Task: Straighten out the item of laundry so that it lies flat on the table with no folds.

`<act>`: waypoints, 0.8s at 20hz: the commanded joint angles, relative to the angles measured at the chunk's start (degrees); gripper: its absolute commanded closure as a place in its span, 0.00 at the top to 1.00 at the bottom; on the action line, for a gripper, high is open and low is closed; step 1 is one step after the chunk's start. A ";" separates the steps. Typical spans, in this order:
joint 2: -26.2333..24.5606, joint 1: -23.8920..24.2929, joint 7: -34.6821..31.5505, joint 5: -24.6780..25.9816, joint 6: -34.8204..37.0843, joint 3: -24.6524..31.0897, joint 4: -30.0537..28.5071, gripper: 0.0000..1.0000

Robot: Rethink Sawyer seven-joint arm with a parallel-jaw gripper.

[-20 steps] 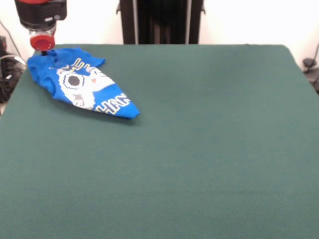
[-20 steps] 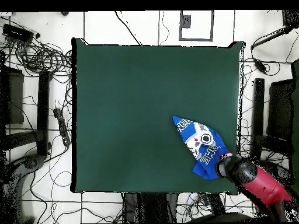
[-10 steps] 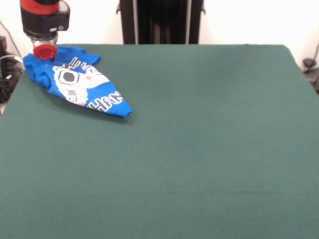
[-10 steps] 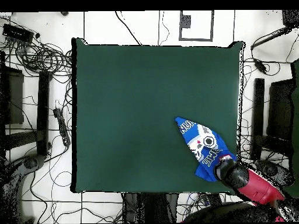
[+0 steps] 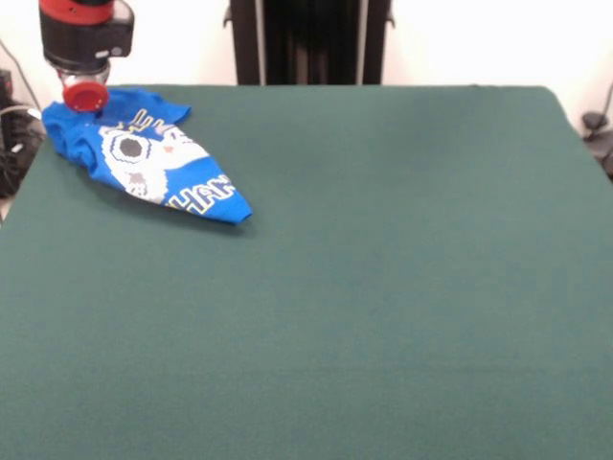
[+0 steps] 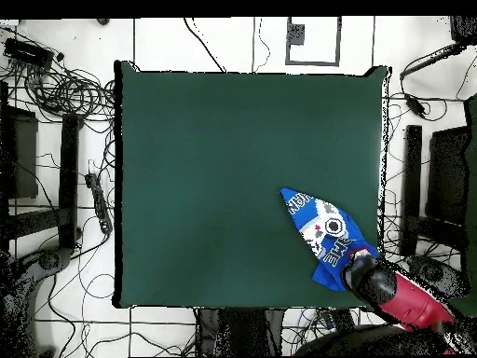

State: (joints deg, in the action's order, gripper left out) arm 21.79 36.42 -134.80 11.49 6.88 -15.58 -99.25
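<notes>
A: Where was the item of laundry?

B: Bunched in a long wedge at one corner of the table, print side up, one tip pointing toward the table's middle.

A: And the hand?

B: Down on the shirt's corner-side end. Whether it gripped the cloth, I could not tell.

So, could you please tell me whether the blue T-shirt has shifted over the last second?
Yes. In the front view the T-shirt has slid toward the table's far left corner, its pointed tip drawing back from the centre, dragged by the pincer.
</notes>
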 commanded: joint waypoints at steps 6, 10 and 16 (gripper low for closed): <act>-11.06 1.31 -5.16 0.49 -6.78 10.87 -0.93 0.00; -13.66 -1.79 -10.29 -3.57 -10.76 11.51 -0.19 0.00; -14.91 -7.04 -16.07 -10.97 -10.91 10.21 -0.61 0.00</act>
State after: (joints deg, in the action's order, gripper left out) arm 21.05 35.18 -134.80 8.45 5.66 -16.75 -99.68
